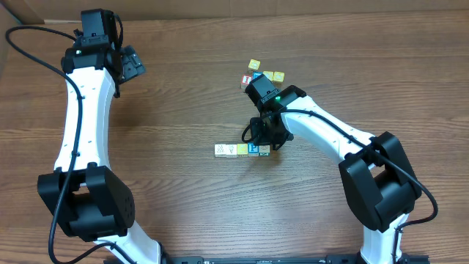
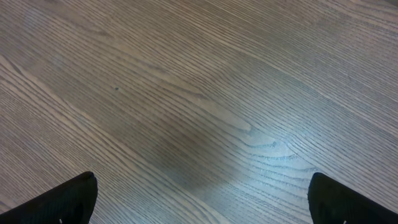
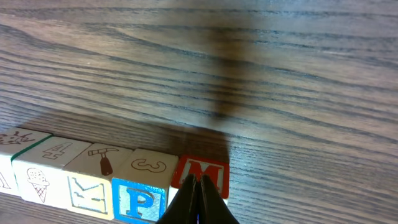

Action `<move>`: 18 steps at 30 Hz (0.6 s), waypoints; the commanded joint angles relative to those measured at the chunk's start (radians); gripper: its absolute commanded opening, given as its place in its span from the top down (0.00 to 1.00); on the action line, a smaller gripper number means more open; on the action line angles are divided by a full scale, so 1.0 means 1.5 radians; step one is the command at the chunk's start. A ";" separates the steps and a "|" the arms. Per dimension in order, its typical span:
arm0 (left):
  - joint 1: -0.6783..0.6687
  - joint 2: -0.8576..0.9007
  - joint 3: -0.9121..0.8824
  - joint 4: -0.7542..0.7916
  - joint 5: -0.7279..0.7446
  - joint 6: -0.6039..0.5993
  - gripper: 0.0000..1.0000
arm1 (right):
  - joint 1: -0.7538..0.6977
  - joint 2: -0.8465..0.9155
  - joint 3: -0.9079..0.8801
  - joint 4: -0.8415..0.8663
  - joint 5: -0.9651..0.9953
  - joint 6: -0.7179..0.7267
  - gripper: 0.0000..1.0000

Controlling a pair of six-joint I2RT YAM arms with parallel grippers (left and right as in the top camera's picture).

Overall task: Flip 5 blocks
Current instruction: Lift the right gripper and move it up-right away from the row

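Right hand pinched shut at the red end of the row; left hand wide open, idle.

Right hand [image 3: 199, 186] holds nothing. Its tips are low over the middle of the red M cube [image 3: 208, 171]; I can't tell if they touch. The row of blocks [image 1: 236, 150] sits side by side mid-worktop, with loose cubes [image 1: 265, 75] behind. Likely risks: a nudge tips the red cube instead, or a neighbour gets dragged along and the line breaks. The worktop [image 2: 199, 93] is smooth wood grain, so blocks may slide rather than roll. Left hand [image 2: 204, 200] is over bare board, far off. No room visible.
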 commanded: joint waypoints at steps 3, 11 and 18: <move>0.002 -0.010 0.012 0.001 -0.009 -0.015 0.00 | 0.003 0.001 0.012 -0.003 -0.001 0.005 0.96; 0.002 -0.010 0.012 0.001 -0.009 -0.014 0.00 | -0.002 0.001 0.013 0.043 0.013 0.005 0.96; 0.002 -0.010 0.012 0.001 -0.009 -0.015 0.00 | -0.045 -0.033 0.036 0.016 0.012 0.037 0.96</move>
